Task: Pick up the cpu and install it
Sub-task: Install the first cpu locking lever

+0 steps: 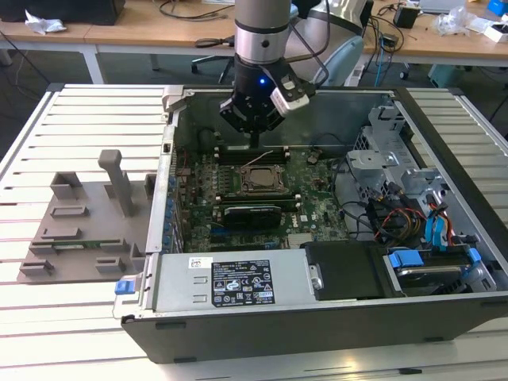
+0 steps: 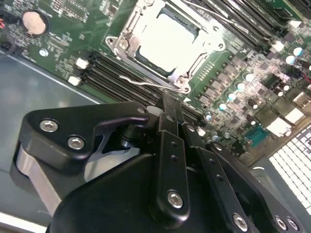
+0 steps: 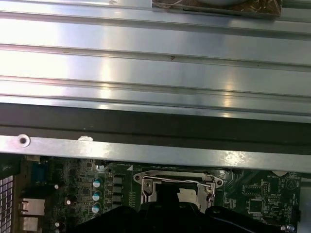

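1. The black robot hand [image 1: 255, 136] hangs inside the open dark grey computer case [image 1: 317, 309], low over the green motherboard [image 1: 309, 208]; in the second wrist view its black fingers [image 2: 171, 127] are pressed together with nothing between them
2. Just below and in front of the hand's tip sits the cpu [image 2: 165, 40], a small flat square chip with a silver-grey metal top, lying flat in the metal-framed socket [image 2: 127, 40] on the motherboard; in the exterior view the cpu [image 1: 259, 179] lies a short way off the fingertips, not touching them
3. A thin wire retention lever [image 2: 146, 83] stands raised from the socket's corner, slanting out over the black memory slots [image 2: 104, 73] nearest the hand
4. Further out on the board, a round silver coin battery [image 2: 34, 22] sits well apart from the hand
5. Beyond the case wall, on the ribbed silver metal worktop [image 1: 71, 119], a grey plastic tray with upright posts [image 1: 87, 230] stands well away from the hand, on the exterior view's left
6. In the first wrist view the socket [image 3: 177, 187] shows under the bright case rim [image 3: 146, 150]
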You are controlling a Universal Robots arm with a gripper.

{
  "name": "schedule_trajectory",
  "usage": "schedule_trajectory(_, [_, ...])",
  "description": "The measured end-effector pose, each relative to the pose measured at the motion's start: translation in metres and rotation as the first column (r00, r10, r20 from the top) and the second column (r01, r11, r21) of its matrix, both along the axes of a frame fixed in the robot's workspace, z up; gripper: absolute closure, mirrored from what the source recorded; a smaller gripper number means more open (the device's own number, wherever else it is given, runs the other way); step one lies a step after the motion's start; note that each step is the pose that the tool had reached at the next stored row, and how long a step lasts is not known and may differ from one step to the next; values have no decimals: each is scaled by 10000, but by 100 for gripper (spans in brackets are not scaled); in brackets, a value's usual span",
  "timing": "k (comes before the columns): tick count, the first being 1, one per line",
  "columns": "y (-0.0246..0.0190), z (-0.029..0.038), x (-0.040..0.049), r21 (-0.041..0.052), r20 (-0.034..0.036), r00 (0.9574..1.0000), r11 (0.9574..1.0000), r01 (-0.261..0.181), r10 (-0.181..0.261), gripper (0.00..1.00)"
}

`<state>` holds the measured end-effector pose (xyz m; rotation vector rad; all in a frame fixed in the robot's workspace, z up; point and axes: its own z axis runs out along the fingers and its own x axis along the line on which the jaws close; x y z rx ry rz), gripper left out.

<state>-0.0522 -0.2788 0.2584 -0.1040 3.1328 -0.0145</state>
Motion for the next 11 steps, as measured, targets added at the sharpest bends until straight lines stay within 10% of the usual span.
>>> schedule_trajectory(6, [-4, -4, 4, 10, 0, 10000, 10000, -1, 1, 89])
schedule_trajectory(9, [-49, -24, 3, 307, 1, 10000, 9995, 2, -2, 89])
schedule_trajectory(11, [-90, -49, 4, 792, 0, 10000, 9969, 1, -1, 89])
